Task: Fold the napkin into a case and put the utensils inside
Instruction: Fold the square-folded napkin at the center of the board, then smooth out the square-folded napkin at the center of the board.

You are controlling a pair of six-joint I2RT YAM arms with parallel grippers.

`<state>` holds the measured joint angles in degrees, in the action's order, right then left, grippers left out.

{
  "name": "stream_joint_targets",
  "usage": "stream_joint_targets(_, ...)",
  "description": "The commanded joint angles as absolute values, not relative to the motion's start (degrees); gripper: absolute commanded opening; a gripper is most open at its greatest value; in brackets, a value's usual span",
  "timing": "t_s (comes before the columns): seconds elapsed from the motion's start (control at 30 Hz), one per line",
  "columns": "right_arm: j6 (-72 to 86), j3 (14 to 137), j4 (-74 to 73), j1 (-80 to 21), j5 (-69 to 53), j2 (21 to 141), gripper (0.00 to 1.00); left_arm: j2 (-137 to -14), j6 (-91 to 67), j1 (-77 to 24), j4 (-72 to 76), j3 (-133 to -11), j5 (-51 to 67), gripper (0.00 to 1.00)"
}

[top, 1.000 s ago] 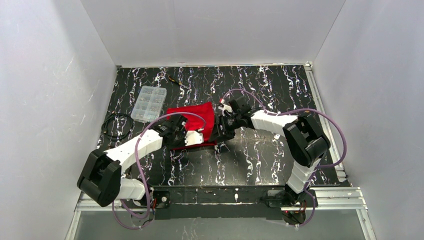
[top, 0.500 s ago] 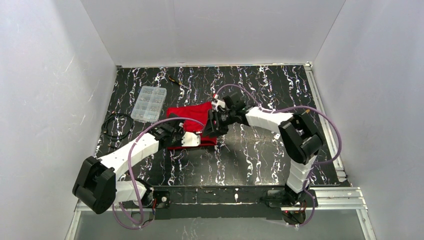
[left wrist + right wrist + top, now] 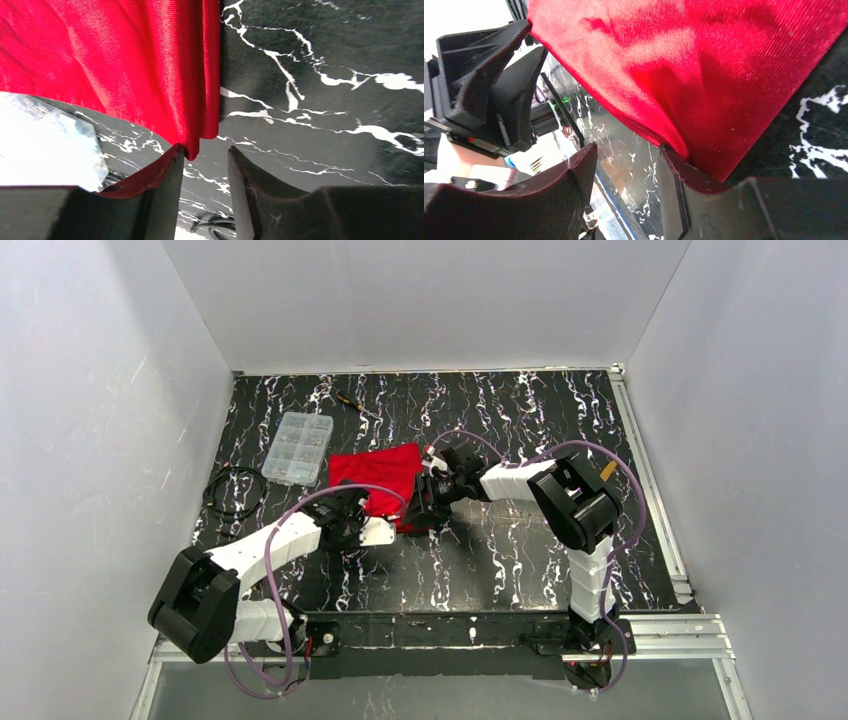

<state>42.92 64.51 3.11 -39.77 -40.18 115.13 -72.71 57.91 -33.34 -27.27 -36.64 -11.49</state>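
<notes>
The napkin is seen lying near the middle of the black marbled table, just right of the clear compartment box, with its near edge doubled over and both arms gathered at that edge.

The left gripper is held with its jaws parted. The folded corner of the cloth hangs right at the gap but nothing is clamped. The right gripper is spread too, and the red hem is draped against one finger only, not pinched.

Trouble could come from that contact: if the right arm is drawn away, the hem may be snagged and the fold dragged open. With no grip on it, the shiny cloth may also be expected to spring back or slide. The two grippers are very close together, so a knock between them is a risk.

Counted:
- One napkin.
- Two grippers.
- One compartment box.
- One coiled black cable at the left.
- One thin black-and-yellow tool at the far side.
- One yellow-orange, utensil-like item at the right.

Only one possible utensil can be found, partly hidden by the right arm, so the filling step cannot be judged ready.
</notes>
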Motion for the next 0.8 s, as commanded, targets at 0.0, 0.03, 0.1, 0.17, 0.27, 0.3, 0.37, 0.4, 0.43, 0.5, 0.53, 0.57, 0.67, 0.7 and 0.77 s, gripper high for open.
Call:
stream_joint_targets(0.0,42.56,63.46,3.65,-39.52,-43.12,113.72,0.56,-71.46,50.19,-33.17,-35.91,-42.65,-5.85,0.39)
stream_joint_targets(0.03,42.94,63.76,3.39,-39.22,-44.3,112.68,0.56,-71.03,48.98,-33.02,-38.82,-44.77,-3.24,0.39)
stream_joint_targets(0.1,44.18,65.26,3.16,-38.82,-46.62,110.35,0.58,-70.37,47.03,-32.77,-44.78,-49.18,3.15,0.43)
stream_joint_targets(0.17,44.33,68.32,1.35,-38.8,-48.24,108.66,0.59,-69.9,45.5,-31.95,-49.76,-54.16,10.32,0.49)
stream_joint_targets(0.27,42.03,75.36,-5.92,-37.86,-48.92,108.87,0.6,-70.78,43.25,-29.51,-54.03,-60.59,16.4,0.51)
stream_joint_targets(0.3,41.94,77.4,-6.41,-37.34,-49.25,109.58,0.6,-71.47,42.3,-28.3,-54.87,-62.57,18.1,0.51)
stream_joint_targets(0.37,42.05,81.55,-7.21,-36.09,-48.72,112.09,0.6,-73.57,40.49,-25.78,-55.84,-65.89,20.86,0.52)
stream_joint_targets(0.4,41.72,83.99,-8.38,-35.6,-47.97,113.84,0.6,-74.7,39.71,-24.78,-55.86,-67.06,21.33,0.51)
stream_joint_targets(0.43,41.33,86.41,-9.03,-35.05,-47.41,116.58,0.59,-76.04,38.99,-24.17,-55.29,-67.69,20.82,0.51)
stream_joint_targets(0.5,41.29,90.76,-9.54,-34.4,-45.31,121.06,0.57,-78.05,37.11,-23.77,-51.5,-67.01,18.13,0.51)
stream_joint_targets(0.53,41.9,92.75,-8.98,-34.05,-44.39,123.46,0.56,-78.7,36.08,-23.72,-48.6,-65.69,16.58,0.51)
stream_joint_targets(0.57,43.04,94.65,-7.54,-33.79,-44.09,125.6,0.56,-79.18,35.37,-23.66,-45.73,-64.29,15.42,0.5)
stream_joint_targets(0.67,46.27,99.61,-4.58,-33.09,-43.6,131.66,0.55,-80.77,34.37,-23.73,-39.21,-60.57,12.17,0.49)
stream_joint_targets(0.7,46.64,100.87,-4.32,-32.91,-43.31,133.29,0.55,-81.44,34.93,-23.84,-37.66,-59.25,11.1,0.49)
stream_joint_targets(0.77,47.03,102.29,-4.1,-32.5,-42.8,136.02,0.54,-82.52,36.29,-23.99,-34.73,-56.26,8.13,0.48)
